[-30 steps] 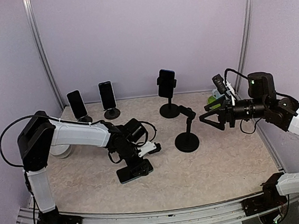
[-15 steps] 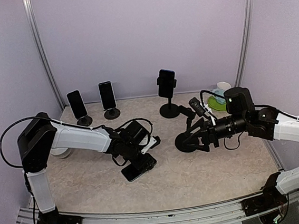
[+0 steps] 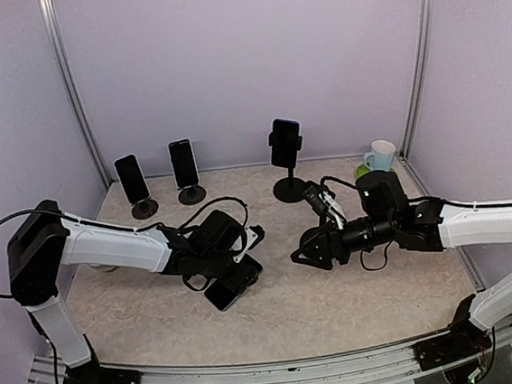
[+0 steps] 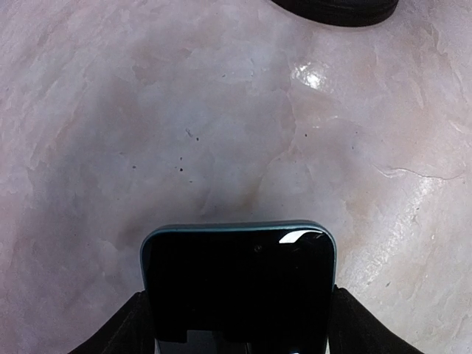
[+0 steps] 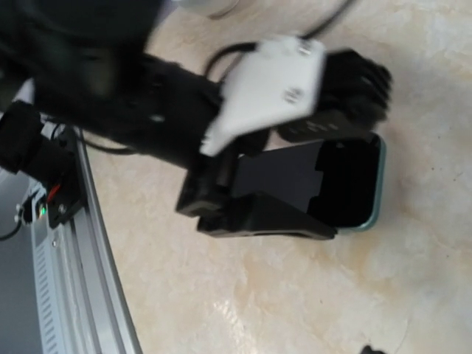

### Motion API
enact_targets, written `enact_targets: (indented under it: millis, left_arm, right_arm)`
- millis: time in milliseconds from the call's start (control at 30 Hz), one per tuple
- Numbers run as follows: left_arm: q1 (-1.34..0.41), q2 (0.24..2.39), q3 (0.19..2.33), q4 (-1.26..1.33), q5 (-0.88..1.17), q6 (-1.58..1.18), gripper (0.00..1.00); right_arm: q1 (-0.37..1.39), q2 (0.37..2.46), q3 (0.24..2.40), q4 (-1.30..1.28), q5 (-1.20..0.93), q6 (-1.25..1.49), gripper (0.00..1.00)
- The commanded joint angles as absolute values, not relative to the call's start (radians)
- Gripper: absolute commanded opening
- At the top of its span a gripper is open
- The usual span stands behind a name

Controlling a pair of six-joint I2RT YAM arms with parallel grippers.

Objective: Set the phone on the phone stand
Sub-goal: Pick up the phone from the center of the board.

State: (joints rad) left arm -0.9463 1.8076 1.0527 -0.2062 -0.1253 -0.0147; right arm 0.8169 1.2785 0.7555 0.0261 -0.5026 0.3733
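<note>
The phone is a dark slab with a teal rim. My left gripper is shut on its long sides and holds it low over the table, left of centre. In the right wrist view the phone shows with a left finger along its near edge. The empty black phone stand is mostly covered by my right arm in the top view; a round black base shows ahead of the phone. My right gripper hangs well above the table just right of the phone, jaws apart, nothing between them.
Three stands with phones on them line the back: two at the left, one at centre. A pale mug on a green saucer sits at the back right. The metal front rail is near.
My right arm has swung down and left from the back right until it is beside the phone. My left gripper has turned and shifted the phone slightly, still gripping it.
</note>
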Motion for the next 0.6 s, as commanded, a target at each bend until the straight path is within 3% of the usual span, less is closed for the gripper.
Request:
enact_targets:
  millis: [0, 567]
  left_arm:
    - [-0.964, 1.711, 1.029, -0.120, -0.171, -0.035, 0.55]
    - [-1.092, 1.525, 0.936, 0.040, -0.322, -0.035, 0.55]
  right_arm:
    - [0.829, 1.306, 0.762, 0.112, -0.471, 0.430, 0.71]
    - [0.831, 1.376, 0.872, 0.080, -0.405, 0.511, 0.64]
